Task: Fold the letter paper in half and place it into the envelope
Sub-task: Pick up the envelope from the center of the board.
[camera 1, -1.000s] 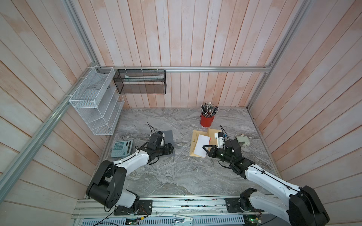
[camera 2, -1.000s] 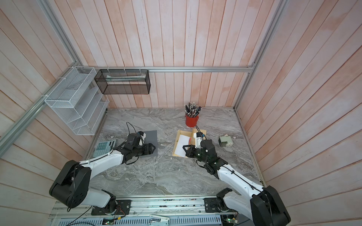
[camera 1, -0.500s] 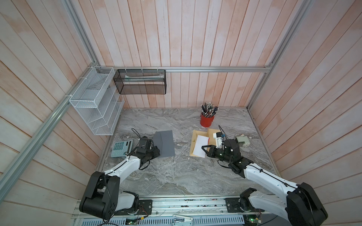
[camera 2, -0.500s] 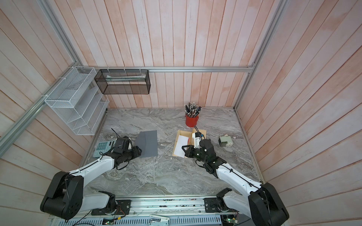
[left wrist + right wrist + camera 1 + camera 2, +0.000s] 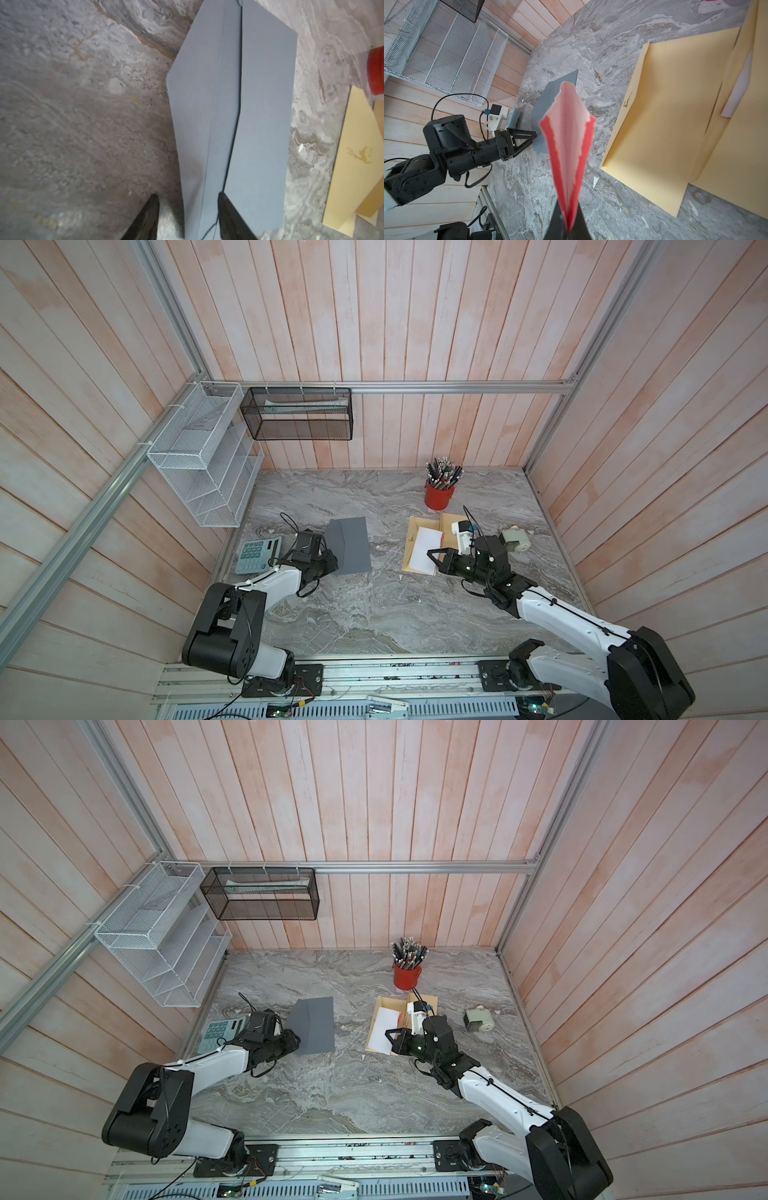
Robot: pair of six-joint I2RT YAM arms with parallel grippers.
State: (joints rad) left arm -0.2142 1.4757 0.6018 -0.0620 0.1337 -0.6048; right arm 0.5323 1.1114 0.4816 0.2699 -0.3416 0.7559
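White outside, red-edged pink within: letter paper [image 5: 424, 548], bent into a loose V with its faces not pressed flat. The right gripper [image 5: 434, 561] pinches its near end, jaws clamped tight on it. The paper sits just right of table centre, over a tan folder [image 5: 417, 524]. Cannot tell whether its far edge touches the folder.

Grey envelope [image 5: 351, 547] lies at 9 o'clock of the paper, well apart, flat on the marble table [image 5: 374, 614]. Its flap lies open on its 9 o'clock side.

Left gripper [image 5: 187, 195] is at the envelope's 7 o'clock corner, fingers spread. One is over the envelope near the flap crease, the other over bare marble. Nothing is gripped, and contact is unclear.

From the paper:
- Red pencil cup [image 5: 439, 497] at 1 o'clock, near.
- Pale green sharpener [image 5: 514, 541] at 3 o'clock.

Calculator [image 5: 257, 556] lies at 9 o'clock of the envelope, by the table edge.
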